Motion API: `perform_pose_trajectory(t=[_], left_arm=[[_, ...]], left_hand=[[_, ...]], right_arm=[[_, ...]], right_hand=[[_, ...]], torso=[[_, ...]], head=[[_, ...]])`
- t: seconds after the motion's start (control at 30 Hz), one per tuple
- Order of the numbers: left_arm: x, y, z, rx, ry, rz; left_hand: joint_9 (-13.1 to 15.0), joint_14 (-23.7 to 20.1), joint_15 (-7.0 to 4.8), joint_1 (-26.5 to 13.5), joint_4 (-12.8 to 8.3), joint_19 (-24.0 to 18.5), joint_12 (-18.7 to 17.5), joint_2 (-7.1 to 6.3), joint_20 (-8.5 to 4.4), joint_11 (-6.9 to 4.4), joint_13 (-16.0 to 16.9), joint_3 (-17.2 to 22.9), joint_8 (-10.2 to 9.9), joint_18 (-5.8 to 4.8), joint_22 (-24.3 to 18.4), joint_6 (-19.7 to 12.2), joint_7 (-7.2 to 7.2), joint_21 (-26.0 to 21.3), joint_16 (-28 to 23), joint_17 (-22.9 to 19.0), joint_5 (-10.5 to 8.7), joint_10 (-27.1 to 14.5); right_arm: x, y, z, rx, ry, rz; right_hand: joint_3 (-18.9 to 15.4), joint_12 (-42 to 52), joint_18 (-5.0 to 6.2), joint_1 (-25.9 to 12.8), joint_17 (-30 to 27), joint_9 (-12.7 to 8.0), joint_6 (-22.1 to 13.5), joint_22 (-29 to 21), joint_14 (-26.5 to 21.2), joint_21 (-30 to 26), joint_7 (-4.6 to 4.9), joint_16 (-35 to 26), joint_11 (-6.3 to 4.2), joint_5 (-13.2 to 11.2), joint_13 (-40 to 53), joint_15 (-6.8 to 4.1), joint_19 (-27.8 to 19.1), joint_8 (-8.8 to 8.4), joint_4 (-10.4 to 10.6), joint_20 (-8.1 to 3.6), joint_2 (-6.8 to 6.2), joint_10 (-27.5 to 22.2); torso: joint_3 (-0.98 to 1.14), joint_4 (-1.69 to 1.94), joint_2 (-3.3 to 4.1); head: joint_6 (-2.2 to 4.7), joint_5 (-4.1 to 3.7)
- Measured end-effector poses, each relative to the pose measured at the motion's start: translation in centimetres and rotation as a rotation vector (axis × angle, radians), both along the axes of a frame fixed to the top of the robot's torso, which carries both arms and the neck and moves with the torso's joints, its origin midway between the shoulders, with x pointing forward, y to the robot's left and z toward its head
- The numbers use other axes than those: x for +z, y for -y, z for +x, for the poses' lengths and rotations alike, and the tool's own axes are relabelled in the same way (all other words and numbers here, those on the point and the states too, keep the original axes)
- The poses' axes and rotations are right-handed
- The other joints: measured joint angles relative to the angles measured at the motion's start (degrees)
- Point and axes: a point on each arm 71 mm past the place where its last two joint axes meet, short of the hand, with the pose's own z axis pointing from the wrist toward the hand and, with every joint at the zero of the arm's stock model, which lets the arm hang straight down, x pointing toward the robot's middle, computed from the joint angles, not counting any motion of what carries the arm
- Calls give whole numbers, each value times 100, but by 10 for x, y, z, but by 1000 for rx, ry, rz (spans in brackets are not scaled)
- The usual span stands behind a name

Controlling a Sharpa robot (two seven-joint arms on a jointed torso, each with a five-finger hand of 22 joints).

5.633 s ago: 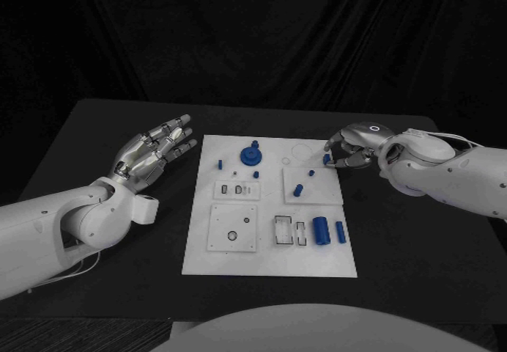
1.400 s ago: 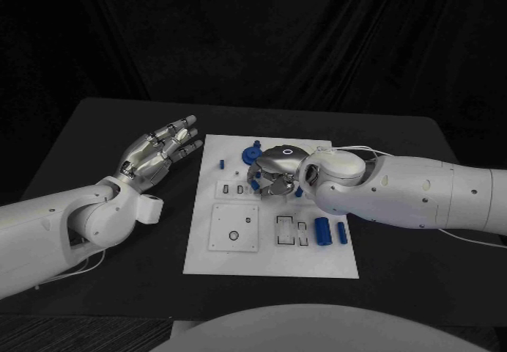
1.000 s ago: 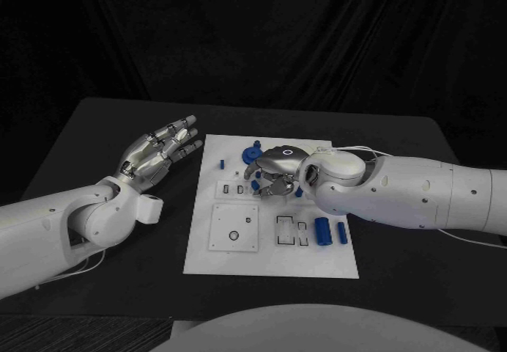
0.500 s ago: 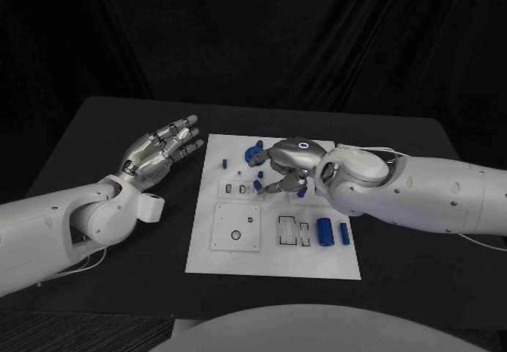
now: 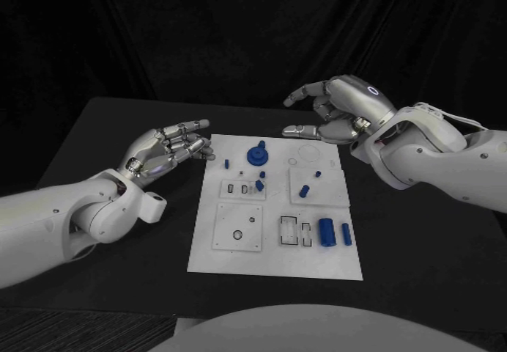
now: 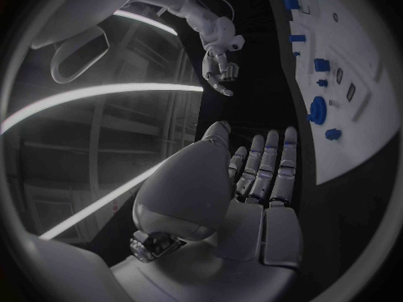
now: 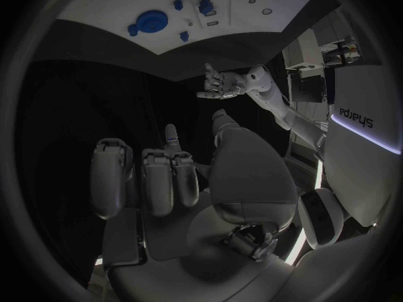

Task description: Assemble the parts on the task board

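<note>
At the table's middle lay the board [image 5: 275, 253], a white plate with blue parts spread over it: a round knob [image 5: 257, 155] near its far edge, a small peg [image 5: 224, 164] just left of that, two short pegs [image 5: 303, 191] on a raised square toward the right, and two cylinders [image 5: 327, 231] lying side by side in the near right part beside some slotted frames. Over the board's far right corner hung the right hand [image 5: 336, 111], raised clear of the parts, fingers spread and holding nothing. Beside the board's left edge hovered the left hand [image 5: 167, 149], palm turned toward the board, fingers apart and slightly curled, empty. Under everything was the black table [image 5: 423, 249].
</note>
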Motion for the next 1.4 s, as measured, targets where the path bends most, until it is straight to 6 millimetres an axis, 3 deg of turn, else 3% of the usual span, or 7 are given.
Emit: perform_pose_trajectory(t=[0.07,0.1,0.17,0.23,0.47,0.93,1.4], left_arm=[[22,10,11,-30,95,88],[30,16,15,-48,123,131],[45,34,23,-93,155,250],[53,51,33,-136,151,380],[44,91,52,-222,10,769],[21,137,61,-311,-206,1224],[17,139,64,-276,-267,1350]], left_hand=[[132,789,-303,-507,-8,705,1295,11,-154,-349,1114,-226,256,185,472,819,140,852,1425,771,-642,989],[218,1855,-456,-1038,-25,1086,2176,107,-302,-428,2511,-413,446,185,748,1194,205,1340,2401,2106,-1070,2358],[364,3815,-681,-2518,-113,2532,3194,260,-509,-653,5096,-1074,752,10,2974,1566,177,3266,3846,4797,-1870,4562],[527,4776,-771,-3294,-18,3531,3473,411,-683,-799,5979,-1503,1041,-270,4939,1907,54,4839,4270,6046,-2030,5498],[1143,4944,-1110,-3037,21,4674,3502,759,-893,-1112,6123,-1696,1541,-670,6041,2492,-294,6154,4319,6242,-1752,5647],[1351,4944,-1193,-2747,-51,4692,3502,858,-958,-1202,6127,-1448,1373,-672,6041,2760,-384,6168,4319,6241,-1280,5652],[1931,4945,-1418,-2471,-155,4693,3503,659,-1162,-1441,6138,-1027,1476,-670,6040,3265,-642,6137,4319,6240,-582,5654]], right_arm=[[4,4,1,-11,4,32],[5,5,1,-15,4,43],[6,7,2,-23,2,64],[6,9,3,-29,0,79],[3,19,3,-60,-12,106],[-22,32,3,-104,-94,111],[-31,33,2,-104,-136,105]], right_hand=[[32,0,0,20,0,27,5,0,-18,0,5,0,0,0,0,18,21,68,-13,21,20,0],[52,0,0,54,0,39,5,0,-18,0,5,0,0,0,0,18,19,107,-20,23,60,0],[77,0,0,71,0,61,5,0,-6,0,5,0,41,4,0,30,0,172,-14,42,169,0],[77,0,0,69,0,82,-8,0,2,22,18,0,41,77,0,38,0,228,-14,42,241,0],[77,0,0,41,-1,109,-16,-1,-18,22,26,0,41,178,-1,58,21,324,-14,63,345,0],[92,0,0,169,-1,156,-99,-2,-1,22,68,0,83,589,-2,74,0,523,-30,83,534,1],[92,0,0,214,-1,162,-118,-3,-23,22,87,0,82,672,-3,96,20,573,-30,103,579,1]], torso=[[14,-8,-8],[21,-13,-12],[37,-27,-29],[55,-43,-48],[161,-160,-124],[364,-391,-240],[405,-417,-246]], head=[[0,-2],[0,-2],[0,-8],[-1,-5],[-1,174],[-1,421],[-1,394]])
